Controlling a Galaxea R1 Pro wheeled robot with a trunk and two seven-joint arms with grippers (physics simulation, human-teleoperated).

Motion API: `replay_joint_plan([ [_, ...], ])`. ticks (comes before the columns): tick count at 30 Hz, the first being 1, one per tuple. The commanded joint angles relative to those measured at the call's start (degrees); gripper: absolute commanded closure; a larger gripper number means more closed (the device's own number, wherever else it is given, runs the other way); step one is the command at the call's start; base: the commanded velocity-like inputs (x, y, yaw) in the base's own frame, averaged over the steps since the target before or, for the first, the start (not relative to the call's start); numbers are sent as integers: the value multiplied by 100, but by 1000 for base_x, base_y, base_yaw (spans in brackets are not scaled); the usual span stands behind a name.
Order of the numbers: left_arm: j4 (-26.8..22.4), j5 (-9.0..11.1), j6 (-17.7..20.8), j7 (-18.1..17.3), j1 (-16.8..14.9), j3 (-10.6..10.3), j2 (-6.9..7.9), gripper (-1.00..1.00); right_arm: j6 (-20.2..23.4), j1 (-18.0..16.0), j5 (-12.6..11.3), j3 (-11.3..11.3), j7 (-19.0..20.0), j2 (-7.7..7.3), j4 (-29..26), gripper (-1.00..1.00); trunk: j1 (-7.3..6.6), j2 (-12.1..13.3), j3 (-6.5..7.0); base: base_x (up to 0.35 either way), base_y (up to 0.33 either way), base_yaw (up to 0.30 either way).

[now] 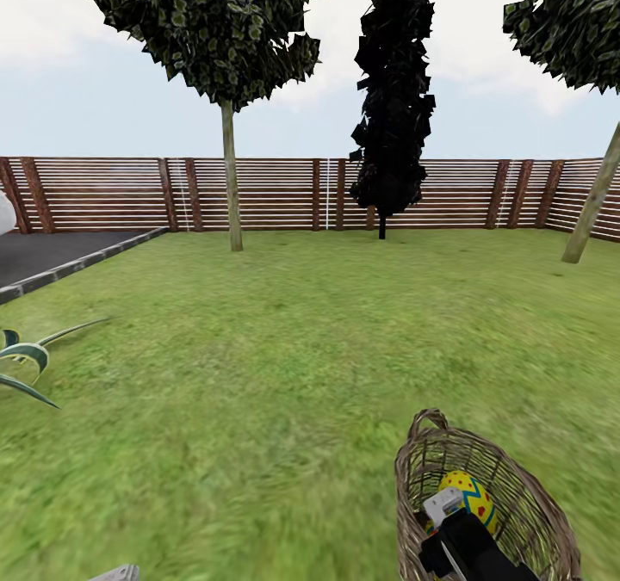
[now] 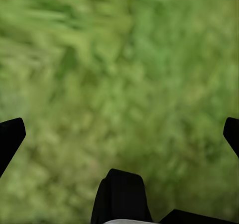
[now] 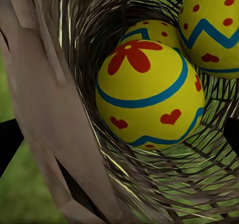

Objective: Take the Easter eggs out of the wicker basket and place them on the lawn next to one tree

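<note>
Eggs (image 3: 149, 94), three, lie inside wicker basket (image 1: 517, 486); right pincer (image 3: 119, 134) spread open above them; left pincer (image 2: 119, 134) open over lawn (image 2: 129, 74).

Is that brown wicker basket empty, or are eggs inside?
Not empty. The round brown woven wicker basket holds three yellow Easter eggs with red marks and blue bands, clustered together inside.

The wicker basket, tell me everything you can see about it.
The wicker basket is round, brown, openly woven, with a small loop handle at the rim. It stands on the lawn at the head view's lower right. Three yellow Easter eggs lie inside, crowded together. The right gripper reaches over its mouth.
</note>
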Motion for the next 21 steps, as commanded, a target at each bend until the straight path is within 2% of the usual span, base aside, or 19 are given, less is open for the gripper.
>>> replay_joint_plan([
  [1, -9, 14, 21, -2, 1, 5, 0, -100, 28, -6, 55, 19, 33, -5, -2, -100, -1, -2, -5, 0, 0, 0],
  [8, -9, 16, 19, -2, 1, 5, -1, -100, 28, -6, 55, 27, 33, 20, 16, -100, -1, -2, -5, 0, 0, 0],
  [12, -9, 16, 21, -2, 1, 5, -1, -100, 28, -5, 65, 150, 33, 156, 28, -100, -1, -2, -5, 0, 0, 0],
  [18, -9, 9, 27, -2, 1, 5, -1, -100, 28, -6, 64, 260, 33, 201, 30, -100, 131, -243, -113, 0, 0, 0],
  [21, -9, 8, 27, -2, 1, 5, -1, -100, 28, -5, 64, 266, 33, 203, 31, -100, 131, -243, -113, 0, 0, 0],
])
